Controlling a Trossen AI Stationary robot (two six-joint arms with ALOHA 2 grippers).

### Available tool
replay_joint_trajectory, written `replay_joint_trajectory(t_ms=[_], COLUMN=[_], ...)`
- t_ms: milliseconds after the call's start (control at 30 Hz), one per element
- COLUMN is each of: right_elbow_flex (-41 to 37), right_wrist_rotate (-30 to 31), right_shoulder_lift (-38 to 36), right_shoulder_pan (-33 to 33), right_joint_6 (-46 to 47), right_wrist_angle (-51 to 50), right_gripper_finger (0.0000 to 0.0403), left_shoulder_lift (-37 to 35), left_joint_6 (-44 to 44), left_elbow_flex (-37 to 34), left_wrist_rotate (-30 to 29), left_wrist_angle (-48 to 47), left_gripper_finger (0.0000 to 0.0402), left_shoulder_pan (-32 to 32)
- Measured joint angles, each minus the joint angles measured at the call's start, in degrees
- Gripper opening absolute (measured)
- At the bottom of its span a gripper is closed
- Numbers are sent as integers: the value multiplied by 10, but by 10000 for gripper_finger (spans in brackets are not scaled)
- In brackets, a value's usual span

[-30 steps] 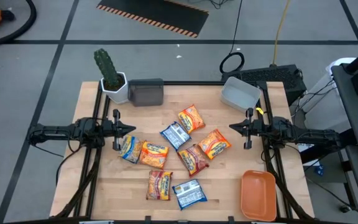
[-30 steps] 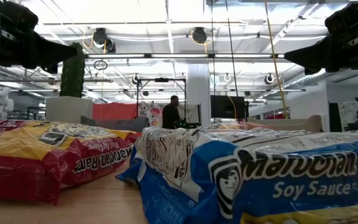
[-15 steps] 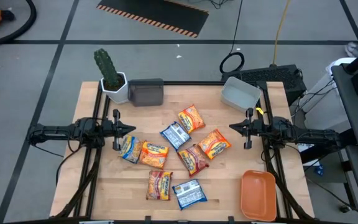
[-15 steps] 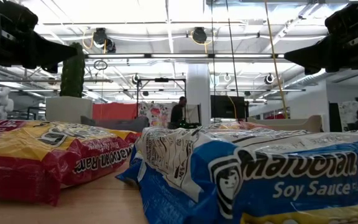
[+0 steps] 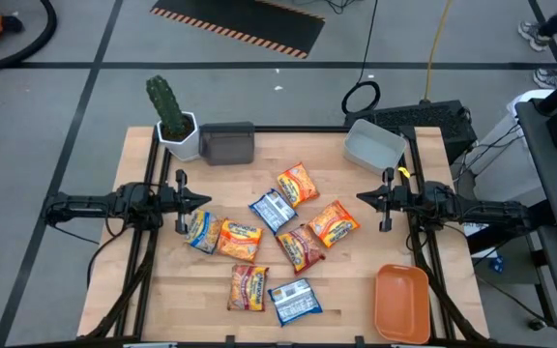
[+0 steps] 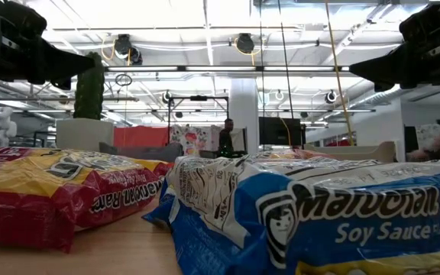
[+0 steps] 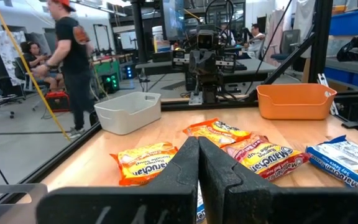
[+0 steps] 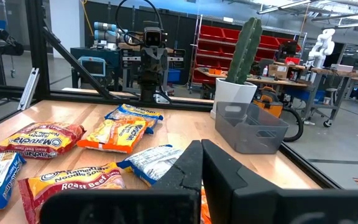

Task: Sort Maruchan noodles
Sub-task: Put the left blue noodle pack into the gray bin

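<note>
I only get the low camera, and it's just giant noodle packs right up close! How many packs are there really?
Observer: From above I count eight packets, scattered between the two grippers.
Operator: Is a gripper holding one?
Observer: No. The left gripper and the right gripper are both shut on nothing, one on each side of the pile.
Operator: Where do they go?
Observer: I can't say which goes where, but an orange tray sits on the right arm's side, apart from the packets, with nothing in it.
</note>
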Motion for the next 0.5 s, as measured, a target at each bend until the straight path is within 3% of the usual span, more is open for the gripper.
replay_joint_trajectory(t_ms=[300, 500], right_elbow_flex=[0, 0], right_wrist_rotate=[0, 0], right_shoulder_lift=[0, 0], right_shoulder_pan=[0, 0], right_joint_6=[0, 0], right_wrist_angle=[0, 0], right_gripper_finger=[0, 0], left_shoulder_lift=[3, 34], left_joint_6=[-37, -37], left_elbow_flex=[2, 46], left_wrist_rotate=[-25, -43], left_wrist_angle=[3, 0], left_gripper_finger=[4, 4], left_shoulder_pan=[1, 1])
